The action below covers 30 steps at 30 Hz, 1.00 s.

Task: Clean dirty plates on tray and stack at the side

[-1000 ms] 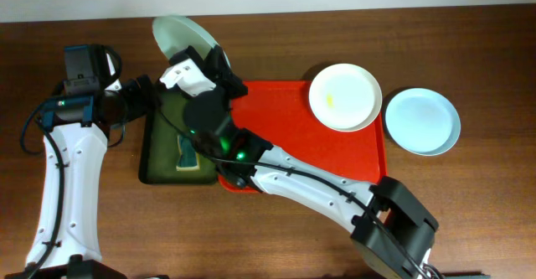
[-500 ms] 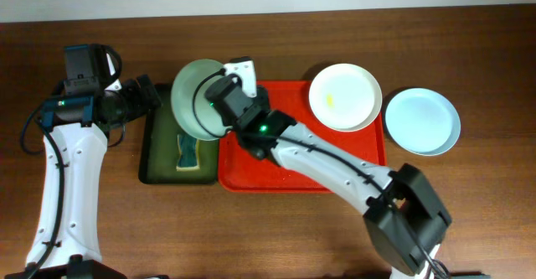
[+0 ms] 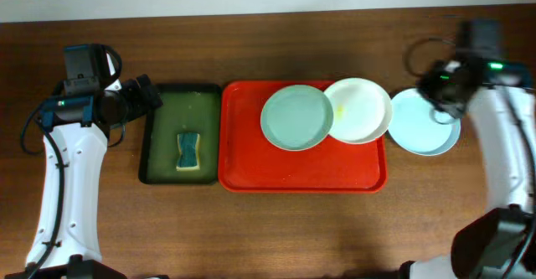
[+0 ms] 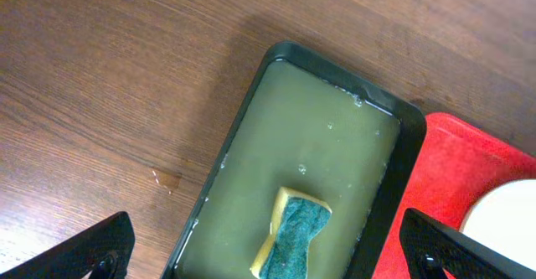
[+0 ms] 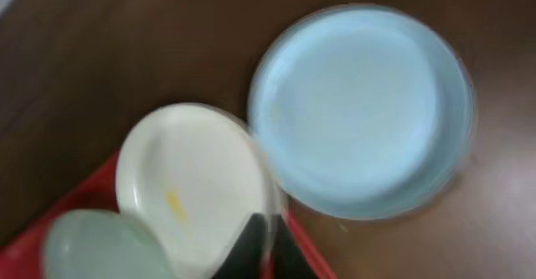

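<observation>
Right pincer (image 5: 266,230) over blue plate, beside white plate.

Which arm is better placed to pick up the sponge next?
Left. The left hand, open, hangs at the green tray's edge, with the sponge in its wrist view. The right hand is at the far side, by the blue plate.
</observation>
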Each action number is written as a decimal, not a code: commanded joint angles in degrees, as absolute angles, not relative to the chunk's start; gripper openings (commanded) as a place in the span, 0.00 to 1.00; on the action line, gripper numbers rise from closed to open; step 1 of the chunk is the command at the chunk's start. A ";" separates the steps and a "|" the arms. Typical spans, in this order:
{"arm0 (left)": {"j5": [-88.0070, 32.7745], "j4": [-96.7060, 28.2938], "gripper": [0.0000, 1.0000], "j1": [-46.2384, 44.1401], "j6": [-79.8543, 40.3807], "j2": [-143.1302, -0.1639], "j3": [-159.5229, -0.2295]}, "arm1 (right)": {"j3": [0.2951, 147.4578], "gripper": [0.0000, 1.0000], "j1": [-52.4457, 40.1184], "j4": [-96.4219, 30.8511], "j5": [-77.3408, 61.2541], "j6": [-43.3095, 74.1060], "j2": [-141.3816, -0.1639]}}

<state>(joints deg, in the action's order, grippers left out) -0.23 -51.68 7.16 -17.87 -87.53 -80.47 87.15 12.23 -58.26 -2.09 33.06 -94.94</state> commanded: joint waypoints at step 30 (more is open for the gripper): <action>-0.69 -51.75 0.99 7.29 -18.46 -87.68 -80.62 | 68.77 0.51 -19.86 -31.75 12.27 23.14 -107.15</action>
